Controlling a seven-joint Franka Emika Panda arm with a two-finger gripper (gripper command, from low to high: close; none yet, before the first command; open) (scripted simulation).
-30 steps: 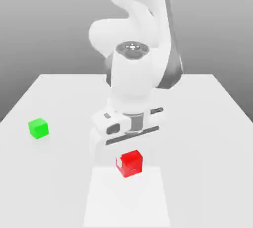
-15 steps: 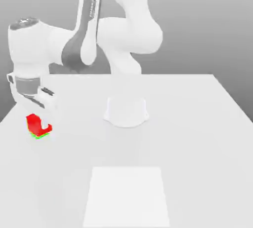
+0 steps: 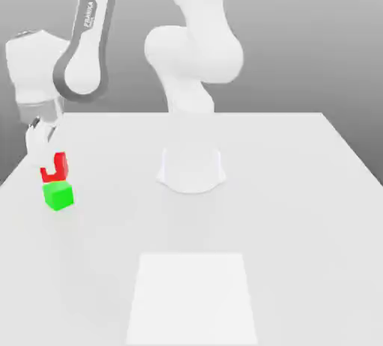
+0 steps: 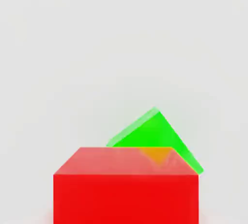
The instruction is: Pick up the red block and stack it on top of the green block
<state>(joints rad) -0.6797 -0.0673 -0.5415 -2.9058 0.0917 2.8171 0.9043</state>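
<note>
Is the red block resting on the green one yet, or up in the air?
In the air: the red block is held just above the green block.

We find the red block [image 3: 57,166] directly above the green block [image 3: 58,195], which sits on the table [image 3: 299,210] at the exterior view's far left. The robot base [image 3: 191,168] stands to their right, mid-table, well apart from both.

An exterior camera faces the arm [image 3: 187,60] across the white table [image 3: 299,210], slightly elevated. A hand camera looks down closely. Both share the red block [image 3: 57,168] above the green block [image 3: 58,195].
</note>
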